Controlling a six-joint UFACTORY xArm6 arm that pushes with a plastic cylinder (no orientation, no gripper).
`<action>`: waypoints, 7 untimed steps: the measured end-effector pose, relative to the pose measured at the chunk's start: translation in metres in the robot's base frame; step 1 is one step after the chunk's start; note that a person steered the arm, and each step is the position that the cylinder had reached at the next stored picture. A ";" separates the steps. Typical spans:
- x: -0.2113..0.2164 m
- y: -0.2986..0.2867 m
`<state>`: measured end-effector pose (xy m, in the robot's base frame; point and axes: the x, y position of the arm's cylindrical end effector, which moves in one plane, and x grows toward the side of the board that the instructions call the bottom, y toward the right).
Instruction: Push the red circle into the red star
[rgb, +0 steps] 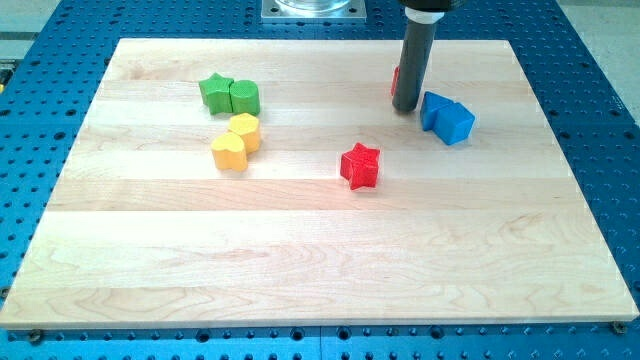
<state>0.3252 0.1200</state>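
The red star (361, 165) lies near the middle of the wooden board. The red circle (396, 81) is mostly hidden behind my rod; only a thin red sliver shows at the rod's left edge, toward the view's top right. My tip (406, 107) rests on the board right in front of the red circle, up and to the right of the red star, and just left of the blue blocks.
Two blue blocks (447, 117) sit touching just right of my tip. A green star (214, 91) and a green block (244, 97) touch at the upper left. Two yellow blocks (236, 142) touch below them. The board's (300, 260) edges meet a blue perforated table.
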 end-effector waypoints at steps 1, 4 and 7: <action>-0.018 0.027; -0.033 -0.004; 0.026 -0.063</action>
<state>0.3508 0.0574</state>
